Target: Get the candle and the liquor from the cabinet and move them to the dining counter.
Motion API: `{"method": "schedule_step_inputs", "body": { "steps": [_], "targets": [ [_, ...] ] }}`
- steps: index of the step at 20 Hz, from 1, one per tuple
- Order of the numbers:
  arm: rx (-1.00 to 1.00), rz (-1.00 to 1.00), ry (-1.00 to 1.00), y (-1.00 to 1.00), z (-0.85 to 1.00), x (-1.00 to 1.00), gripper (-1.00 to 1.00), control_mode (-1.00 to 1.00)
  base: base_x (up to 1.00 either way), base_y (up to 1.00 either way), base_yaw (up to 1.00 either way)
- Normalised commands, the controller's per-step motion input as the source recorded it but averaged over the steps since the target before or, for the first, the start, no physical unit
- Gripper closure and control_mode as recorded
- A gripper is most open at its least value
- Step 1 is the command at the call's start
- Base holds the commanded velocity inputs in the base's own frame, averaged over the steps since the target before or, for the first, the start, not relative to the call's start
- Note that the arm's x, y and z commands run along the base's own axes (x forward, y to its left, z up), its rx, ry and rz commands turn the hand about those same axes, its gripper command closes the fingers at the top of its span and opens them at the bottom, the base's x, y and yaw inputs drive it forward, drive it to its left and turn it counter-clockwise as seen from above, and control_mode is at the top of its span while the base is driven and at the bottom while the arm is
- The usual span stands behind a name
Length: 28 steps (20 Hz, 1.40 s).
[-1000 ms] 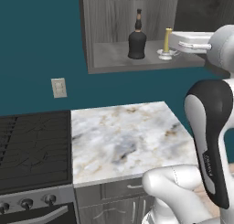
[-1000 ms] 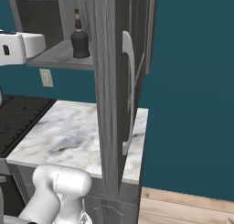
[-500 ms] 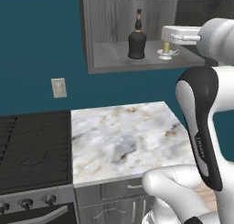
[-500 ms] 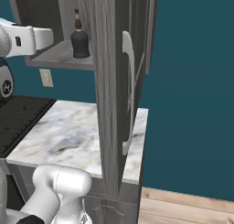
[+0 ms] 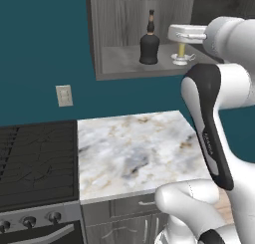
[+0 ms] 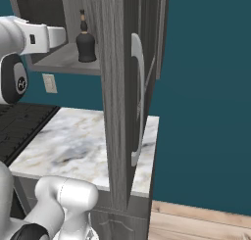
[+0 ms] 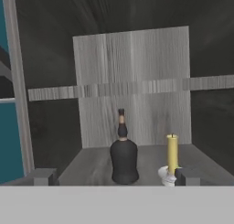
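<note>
- left base view: cabinet open; liquor, squat black bottle with brown stopper, upright on the shelf; candle, pale yellow stick in white saucer holder, just beside it, under the white hand
- right base view: liquor on shelf behind door with silver handle; marble tabletop below
- hand view: liquor centre, candle beside it, apart; gripper jaws released, wide, grasping nothing
</note>
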Motion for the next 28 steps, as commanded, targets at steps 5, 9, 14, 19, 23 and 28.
{"method": "schedule_step_inputs", "body": {
  "steps": [5, 9, 14, 19, 23, 28],
  "targets": [
    [0.0, 0.0, 0.0, 0.0, -0.01, 0.36, -1.0, -1.0, 0.0, 0.0, 0.0],
    [0.0, 0.0, 0.0, 0.0, 0.0, 0.3, -1.0, -1.0, 0.0, 0.0, 0.0],
    [0.0, 0.0, 0.0, 0.0, 0.0, 0.29, -1.0, -1.0, 0.0, 0.0, 0.0],
    [0.0, 0.0, 0.0, 0.0, -0.04, 0.31, -1.0, -1.0, 0.0, 0.0, 0.0],
    [0.0, 0.0, 0.0, 0.0, -0.2, 0.25, -1.0, -1.0, 0.0, 0.0, 0.0],
    [0.0, 0.0, 0.0, 0.0, -0.18, 0.14, -1.0, -1.0, 0.0, 0.0, 0.0]
  ]
}}
